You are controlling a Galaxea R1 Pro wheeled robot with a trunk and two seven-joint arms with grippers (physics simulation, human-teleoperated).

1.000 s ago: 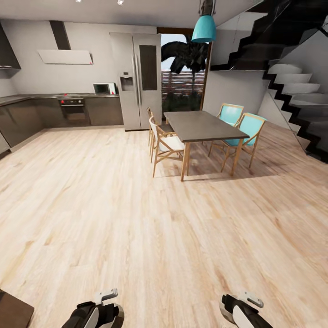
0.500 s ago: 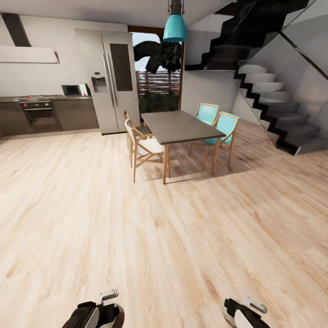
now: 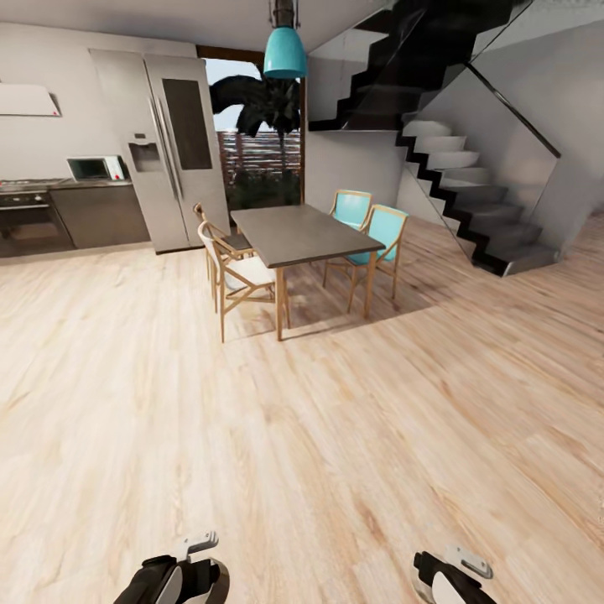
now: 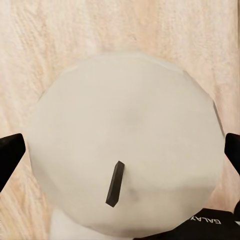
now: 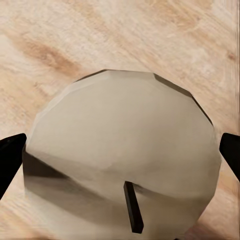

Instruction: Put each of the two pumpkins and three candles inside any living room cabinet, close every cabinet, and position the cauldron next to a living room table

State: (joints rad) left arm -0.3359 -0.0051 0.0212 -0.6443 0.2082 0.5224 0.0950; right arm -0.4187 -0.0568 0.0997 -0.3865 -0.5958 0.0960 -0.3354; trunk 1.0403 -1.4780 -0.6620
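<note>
In the left wrist view a pale beige candle (image 4: 125, 110) with a dark wick sits between the two black fingertips (image 4: 10, 155) of my left gripper (image 4: 121, 152), which is shut on it. The right wrist view has a second beige candle (image 5: 125, 130), wick up, clamped in my right gripper (image 5: 121, 156) over the wooden floor. Both forearms, left (image 3: 180, 579) and right (image 3: 449, 579), stay low at the head view's bottom edge. The pumpkins, the cabinet and the cauldron are out of view.
A grey dining table (image 3: 289, 235) stands ahead with two wooden chairs (image 3: 235, 277) and two turquoise chairs (image 3: 377, 239). Behind it are a steel fridge (image 3: 164, 151) and grey kitchen units (image 3: 92, 214). A dark staircase (image 3: 478, 193) rises at the right. Light wooden floor (image 3: 335, 436) lies in between.
The whole head view has slid left as the camera turned right: table, fridge and stairs sit further left. Both arms hold the same pose.
</note>
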